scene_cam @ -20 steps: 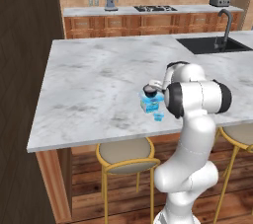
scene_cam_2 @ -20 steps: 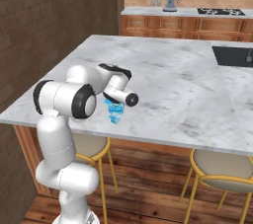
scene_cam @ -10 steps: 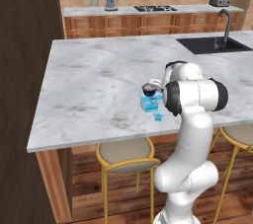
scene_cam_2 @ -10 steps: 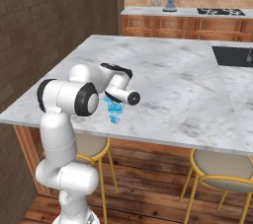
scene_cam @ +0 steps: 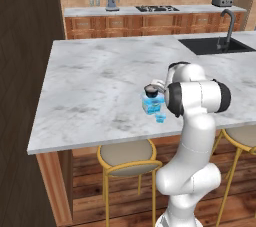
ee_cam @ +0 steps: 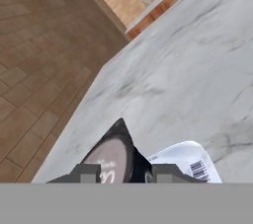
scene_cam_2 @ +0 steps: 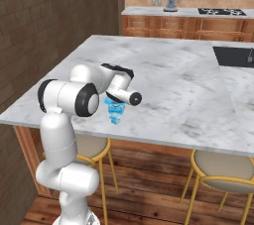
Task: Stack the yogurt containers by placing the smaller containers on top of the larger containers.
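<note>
Pretty standard white arm [scene_cam: 192, 171], all smooth rounded tube segments stacked up from a fat bulb-shaped base. Joints have glossy black bands and dark end caps, like the round black disc on the wrist [scene_cam_2: 133, 98]. The gripper [ee_cam: 123, 172] has two small grey squared-off fingertips.

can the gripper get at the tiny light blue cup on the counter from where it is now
No, not from where it is now. The tiny light-blue cup stands free on the marble counter beside the tub, away from the gripper, which hovers at the dark cup; whether it grips that cup is unclear.
</note>
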You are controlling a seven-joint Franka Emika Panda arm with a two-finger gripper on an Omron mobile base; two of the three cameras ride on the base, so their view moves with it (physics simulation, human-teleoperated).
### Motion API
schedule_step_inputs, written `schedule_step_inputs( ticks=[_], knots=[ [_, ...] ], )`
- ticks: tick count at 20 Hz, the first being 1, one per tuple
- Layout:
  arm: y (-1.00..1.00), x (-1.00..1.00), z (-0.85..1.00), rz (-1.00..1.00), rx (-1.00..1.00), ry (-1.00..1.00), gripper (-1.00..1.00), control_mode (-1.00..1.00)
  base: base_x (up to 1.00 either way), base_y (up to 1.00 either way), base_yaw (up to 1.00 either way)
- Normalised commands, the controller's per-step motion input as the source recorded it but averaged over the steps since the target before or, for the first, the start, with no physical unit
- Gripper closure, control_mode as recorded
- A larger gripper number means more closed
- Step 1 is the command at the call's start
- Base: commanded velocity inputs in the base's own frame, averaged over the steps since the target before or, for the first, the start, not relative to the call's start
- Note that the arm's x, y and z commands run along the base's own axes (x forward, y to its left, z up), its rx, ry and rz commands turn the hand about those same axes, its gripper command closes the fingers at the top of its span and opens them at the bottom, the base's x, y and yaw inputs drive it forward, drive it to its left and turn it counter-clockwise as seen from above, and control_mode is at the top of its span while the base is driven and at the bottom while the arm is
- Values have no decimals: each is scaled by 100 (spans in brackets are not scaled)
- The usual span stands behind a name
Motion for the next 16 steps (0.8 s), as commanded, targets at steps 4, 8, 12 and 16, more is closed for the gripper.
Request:
schedule_step_inputs(
  ticks=[4, 8, 12, 16],
  knots=[
    [0, -14, 0, 0, 0, 0, 100, -100, 0, 0, 0],
    [0, 0, 0, 0, 0, 0, 100, -100, 0, 0, 0],
    [0, 5, -3, 0, 1, 1, 100, -100, 0, 0, 0],
    [0, 5, -2, 0, 0, 0, 100, -100, 0, 0, 0]
  ],
)
